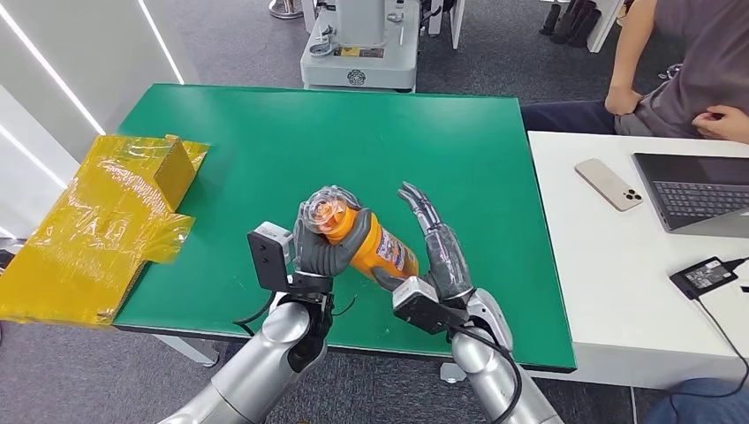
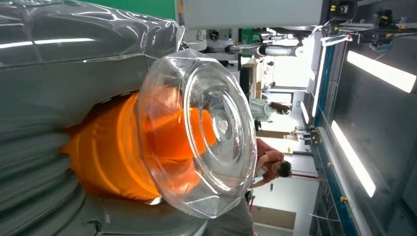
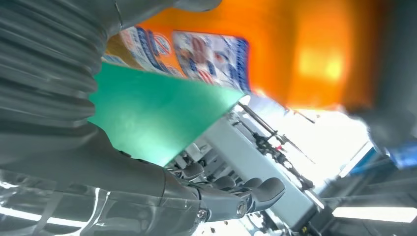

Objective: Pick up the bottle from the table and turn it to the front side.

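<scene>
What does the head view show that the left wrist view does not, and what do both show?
Head view alone: the yellow wrapped box, the phone, the laptop, and the right hand with fingers spread beside the bottle. Left wrist view alone: ceiling lights and distant people in a large room. Both: the green table and the orange bottle with its clear cap, gripped by the left hand.

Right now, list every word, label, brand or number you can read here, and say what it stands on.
None can be read.
Bottle label: blue and white print, blurred.
Charger on the white table: label too small.
Grey machine base: yellow sticker and round mark too small.
</scene>
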